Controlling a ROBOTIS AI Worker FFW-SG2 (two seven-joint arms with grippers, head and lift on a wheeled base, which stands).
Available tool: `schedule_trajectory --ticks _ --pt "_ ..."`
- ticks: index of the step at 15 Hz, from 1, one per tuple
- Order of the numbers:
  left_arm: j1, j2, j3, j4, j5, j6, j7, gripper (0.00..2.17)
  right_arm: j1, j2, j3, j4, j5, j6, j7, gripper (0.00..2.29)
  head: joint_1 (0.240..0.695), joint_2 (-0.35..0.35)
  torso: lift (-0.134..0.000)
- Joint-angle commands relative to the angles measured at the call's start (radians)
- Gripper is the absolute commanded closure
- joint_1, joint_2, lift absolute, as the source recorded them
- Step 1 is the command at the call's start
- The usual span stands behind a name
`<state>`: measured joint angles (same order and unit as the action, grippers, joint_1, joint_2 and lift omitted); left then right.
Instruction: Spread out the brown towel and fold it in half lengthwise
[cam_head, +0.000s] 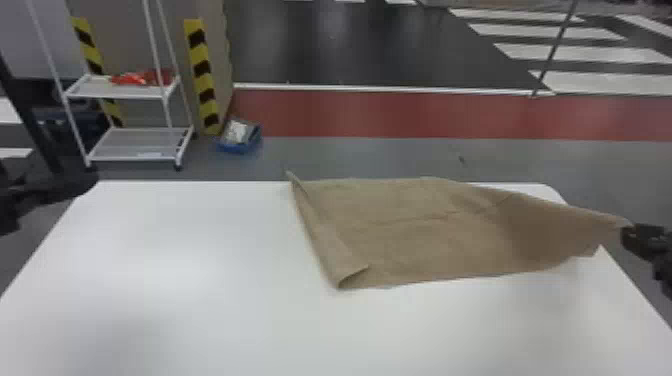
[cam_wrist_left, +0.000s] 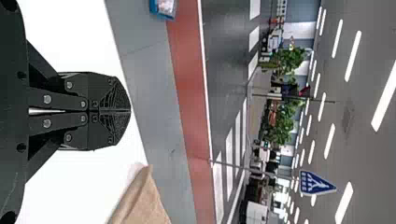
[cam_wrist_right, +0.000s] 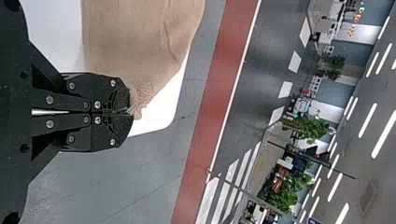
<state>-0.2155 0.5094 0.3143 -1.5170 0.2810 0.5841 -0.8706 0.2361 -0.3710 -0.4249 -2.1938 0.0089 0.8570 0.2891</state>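
Note:
The brown towel (cam_head: 425, 230) lies over the table's right half, its left edge curled up and its right corner lifted past the table's right edge. At that corner is my right gripper (cam_head: 627, 234), in the head view. The right wrist view has the right gripper (cam_wrist_right: 132, 112) shut on the bunched corner of the towel (cam_wrist_right: 140, 42). My left arm stands beyond the table's left side, its left gripper (cam_head: 92, 184) at the far left corner. In the left wrist view the left gripper (cam_wrist_left: 130, 111) is shut with nothing in it; a towel corner (cam_wrist_left: 142, 200) lies off to one side.
The white table (cam_head: 165, 270) spans the foreground. Behind it at the left stands a white shelf cart (cam_head: 135, 145) with red items on its upper shelf. A blue box (cam_head: 240, 137) sits on the floor beside striped yellow-black posts.

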Motion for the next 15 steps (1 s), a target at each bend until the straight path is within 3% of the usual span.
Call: schedule_trajectory --ticks 1,2,3,5,6,8,11,13,15 --pt "0.097 -0.005 0.032 -0.026 0.032 -0.023 -0.011 1.53 0.154 0.04 -0.035 -0.084 0.0 -0.072 0.009 1.68 0.648 -0.075 -0.123" --pt "0.12 -0.009 0.028 -0.043 0.032 -0.02 -0.027 1.52 0.186 0.047 -0.035 -0.115 0.01 -0.072 0.015 1.68 0.695 -0.073 -0.123" --pt "0.154 -0.019 0.017 -0.077 0.033 -0.008 -0.03 1.22 0.221 0.064 -0.037 -0.155 0.014 -0.072 0.028 1.68 0.695 -0.07 -0.123" --pt "0.205 -0.048 -0.02 -0.18 0.027 0.096 -0.028 0.41 0.302 0.098 -0.038 -0.228 0.036 -0.097 0.074 1.68 0.695 -0.069 -0.123" --pt "0.231 -0.071 -0.043 -0.246 0.027 0.148 -0.022 0.32 0.333 0.116 -0.034 -0.253 0.054 -0.106 0.085 1.68 0.695 -0.072 -0.123" --pt "0.269 -0.097 -0.129 -0.371 -0.006 0.21 0.031 0.33 0.371 0.138 -0.029 -0.265 0.069 -0.106 0.087 1.68 0.695 -0.109 -0.123" --pt "0.272 -0.152 -0.314 -0.456 -0.135 0.216 0.176 0.33 0.43 0.182 -0.017 -0.276 0.103 -0.155 0.087 1.68 0.695 -0.18 -0.123" --pt "0.24 -0.195 -0.466 -0.466 -0.292 0.158 0.269 0.33 0.466 0.201 -0.014 -0.277 0.111 -0.192 0.087 1.68 0.695 -0.254 -0.123" --pt "0.222 -0.22 -0.58 -0.454 -0.405 0.093 0.326 0.33 0.536 0.219 -0.014 -0.308 0.12 -0.253 0.087 1.68 0.695 -0.296 -0.123"
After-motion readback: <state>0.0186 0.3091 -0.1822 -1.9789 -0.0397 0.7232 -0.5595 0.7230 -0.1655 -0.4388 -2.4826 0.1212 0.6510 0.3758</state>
